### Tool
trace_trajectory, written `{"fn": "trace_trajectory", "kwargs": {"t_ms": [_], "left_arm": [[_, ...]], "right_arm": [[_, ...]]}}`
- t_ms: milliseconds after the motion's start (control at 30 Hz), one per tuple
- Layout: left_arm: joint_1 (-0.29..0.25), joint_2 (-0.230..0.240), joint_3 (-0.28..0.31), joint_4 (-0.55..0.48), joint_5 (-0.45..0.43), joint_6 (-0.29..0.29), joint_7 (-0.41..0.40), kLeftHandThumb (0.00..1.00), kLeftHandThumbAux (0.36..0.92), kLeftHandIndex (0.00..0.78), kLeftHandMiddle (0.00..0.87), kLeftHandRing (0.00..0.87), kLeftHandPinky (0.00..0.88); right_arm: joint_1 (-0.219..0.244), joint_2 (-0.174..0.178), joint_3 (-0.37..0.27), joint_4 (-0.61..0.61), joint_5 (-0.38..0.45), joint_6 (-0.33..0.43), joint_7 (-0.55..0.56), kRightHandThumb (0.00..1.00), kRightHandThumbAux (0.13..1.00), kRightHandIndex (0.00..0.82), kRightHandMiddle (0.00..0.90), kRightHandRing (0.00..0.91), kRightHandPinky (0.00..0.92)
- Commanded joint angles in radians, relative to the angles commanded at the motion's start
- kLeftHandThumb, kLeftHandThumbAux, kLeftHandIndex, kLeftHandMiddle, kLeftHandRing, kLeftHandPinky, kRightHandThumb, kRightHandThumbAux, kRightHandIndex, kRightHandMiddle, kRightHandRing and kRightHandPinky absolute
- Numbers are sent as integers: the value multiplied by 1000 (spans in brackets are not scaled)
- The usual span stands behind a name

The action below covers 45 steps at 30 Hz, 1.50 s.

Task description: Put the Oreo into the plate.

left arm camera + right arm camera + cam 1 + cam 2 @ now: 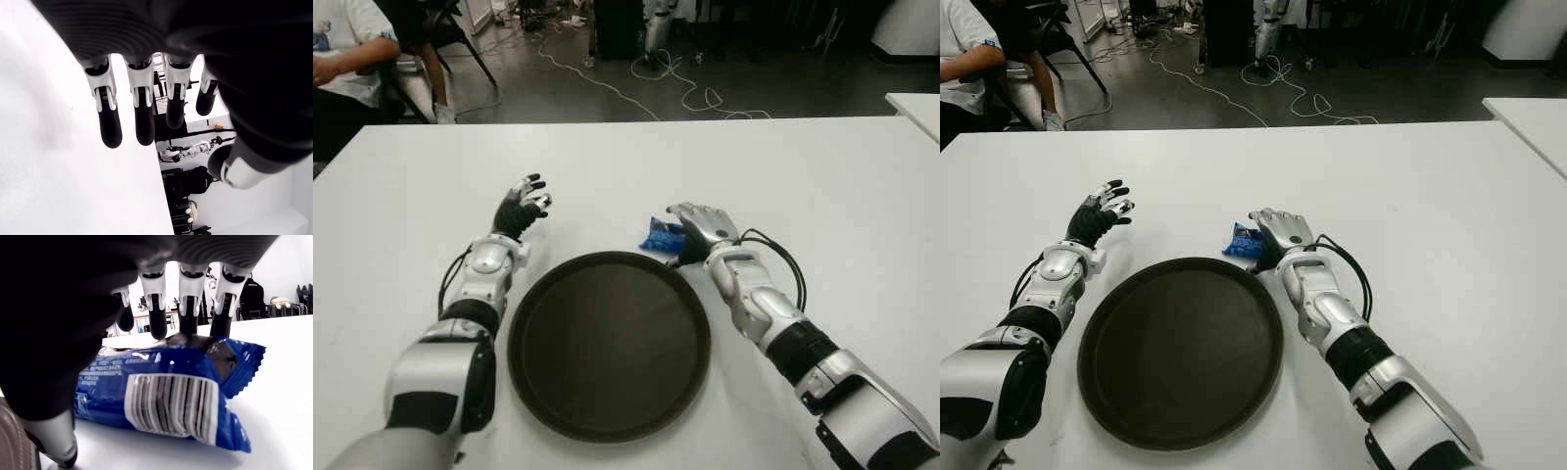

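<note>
While the grasp is unfinished: the pack lies on the table, not yet lifted.
Plate (607, 343): nearest, dark, round, bare between the two forearms.
Right hand (703, 230): just past the plate's far right rim, arched over the Oreo (663, 236); fingers (188, 313) reach over the far edge, thumb low on the near side, seemingly not yet clamped.
Step done well: close fingers and thumb across the pack's width, gently, lift clear of the rim, then carry it back over the plate.
Left hand (522, 209): farther off, left of the plate, spread, holding nothing.
Table (822, 176): white.
</note>
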Motion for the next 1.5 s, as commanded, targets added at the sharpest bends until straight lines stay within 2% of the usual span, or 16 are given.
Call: {"fn": "trace_trajectory", "kwargs": {"t_ms": [533, 700, 900, 1000, 1133, 1300, 1500], "left_arm": [[-2, 1, -2, -1, 3, 10, 11, 198, 631, 52, 140, 185, 248], [0, 3, -2, -2, 3, 9, 7, 199, 629, 54, 140, 182, 243], [1, 4, -3, -4, 4, 9, 5, 193, 628, 49, 134, 178, 237], [2, 6, -6, -4, 6, 9, 3, 195, 636, 46, 134, 180, 242], [4, 7, -5, -6, 3, 4, -1, 203, 649, 45, 136, 182, 242], [4, 5, -2, -8, -1, 5, -2, 207, 653, 51, 142, 182, 236], [3, 6, -2, -8, -1, 6, 2, 200, 632, 52, 144, 180, 229]], "right_arm": [[-1, -3, -10, 12, 14, -37, -4, 0, 720, 200, 210, 229, 232], [-1, -2, -21, 17, 28, -47, -4, 0, 736, 227, 242, 264, 283], [0, 1, -42, 25, 68, -66, 19, 0, 752, 242, 256, 281, 300], [-12, 4, -64, 59, 110, -91, 43, 0, 751, 233, 249, 274, 290], [-55, 15, -89, 175, 158, -128, 60, 0, 742, 203, 221, 242, 244], [-88, 25, -92, 270, 175, -169, 55, 0, 726, 188, 200, 218, 211], [-110, 27, -91, 337, 189, -217, 53, 0, 724, 186, 195, 208, 188]]}}
